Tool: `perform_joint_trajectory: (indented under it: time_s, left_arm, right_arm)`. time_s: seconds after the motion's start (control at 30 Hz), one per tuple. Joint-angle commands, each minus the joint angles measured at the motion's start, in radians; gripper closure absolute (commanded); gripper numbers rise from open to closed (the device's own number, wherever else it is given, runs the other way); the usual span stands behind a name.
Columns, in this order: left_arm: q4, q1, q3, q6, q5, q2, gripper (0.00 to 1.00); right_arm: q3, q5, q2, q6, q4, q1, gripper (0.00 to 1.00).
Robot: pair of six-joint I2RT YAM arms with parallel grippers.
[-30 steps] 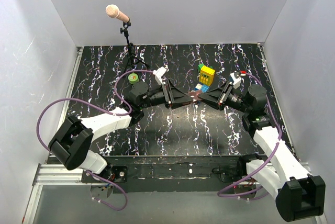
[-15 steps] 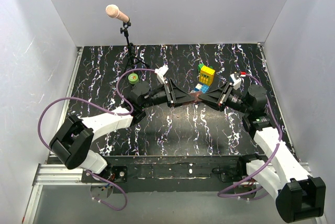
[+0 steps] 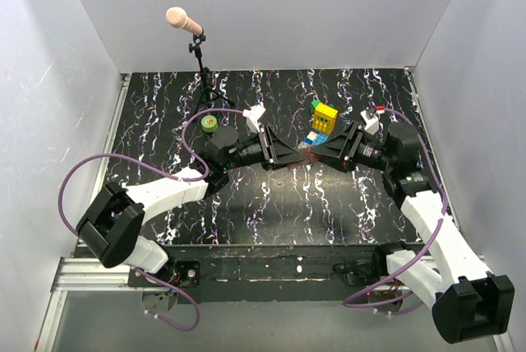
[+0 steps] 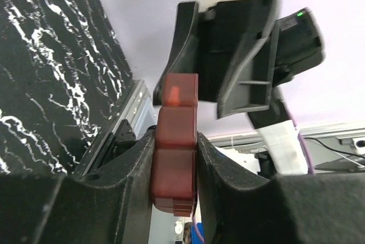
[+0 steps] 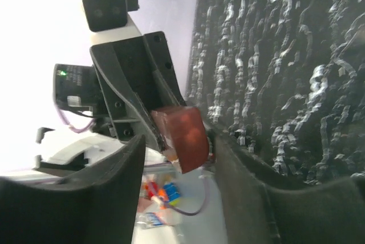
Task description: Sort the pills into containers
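Observation:
A dark red-brown box (image 3: pixel 306 153) hangs above the middle of the table, between the two grippers. My left gripper (image 3: pixel 288 155) is shut on it; in the left wrist view the box (image 4: pixel 175 141) is pinched flat between both fingers and sticks out ahead. My right gripper (image 3: pixel 325 154) faces it with jaws open. In the right wrist view the box's free end (image 5: pixel 183 131) lies in the gap with room at the left finger (image 5: pixel 85 198). The green bottle (image 3: pixel 209 124) stands at the back left. No pills show plainly; an orange patch glows in the box's far end.
A yellow-and-blue brick stack (image 3: pixel 323 122) stands just behind the grippers. A microphone (image 3: pixel 182 20) on a thin stand rises at the back left. White walls close in the black marbled table (image 3: pixel 271 212) on three sides.
My left gripper has closed onto the box. My right gripper's jaws have spread apart from it, and the right arm has shifted slightly.

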Motion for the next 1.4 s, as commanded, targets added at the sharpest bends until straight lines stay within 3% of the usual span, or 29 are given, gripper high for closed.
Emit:
perform_joint_trajectory:
  time_s: [0.0, 0.07, 0.13, 0.37, 0.5, 0.63, 0.73, 0.93, 1.0, 1.17, 1.37]
  left_arm:
    - [-0.147, 0.004, 0.045, 0.091, -0.023, -0.072, 1.0]
    - [-0.228, 0.012, 0.051, 0.123, -0.018, -0.088, 1.0]
    - [-0.3, 0.03, 0.052, 0.151, -0.002, -0.114, 1.0]
    - [-0.674, 0.133, 0.104, 0.298, 0.075, -0.203, 1.0]
    - [-0.816, 0.2, 0.134, 0.37, 0.202, -0.236, 1.0]
    - [-0.912, 0.284, 0.138, 0.441, 0.391, -0.238, 1.0]
    - [-1.009, 0.331, 0.149, 0.493, 0.436, -0.244, 1.0]
    - [-1.043, 0.349, 0.138, 0.477, 0.456, -0.253, 1.0]
    - [-1.021, 0.349, 0.118, 0.443, 0.472, -0.256, 1.0]
    - [-0.949, 0.349, 0.068, 0.371, 0.497, -0.279, 1.0]
    - [-0.96, 0.349, 0.06, 0.384, 0.488, -0.285, 1.0]
  right_arm:
    - [0.176, 0.046, 0.029, -0.309, -0.318, -0.007, 0.27]
    - [0.226, 0.095, 0.032, -0.416, -0.416, -0.007, 0.1]
    - [0.246, 0.125, 0.02, -0.478, -0.467, -0.006, 0.02]
    - [0.27, 0.123, -0.008, -0.656, -0.55, -0.004, 0.05]
    - [0.27, 0.08, -0.022, -0.737, -0.544, 0.018, 0.06]
    - [0.285, 0.05, -0.028, -0.843, -0.53, 0.103, 0.02]
    - [0.319, 0.075, -0.016, -0.93, -0.55, 0.201, 0.02]
    - [0.321, 0.163, -0.017, -0.986, -0.473, 0.379, 0.02]
    - [0.319, 0.253, -0.014, -0.983, -0.438, 0.436, 0.07]
    - [0.388, 0.287, 0.105, -0.993, -0.447, 0.494, 0.04]
    - [0.399, 0.26, 0.142, -0.975, -0.383, 0.526, 0.03]
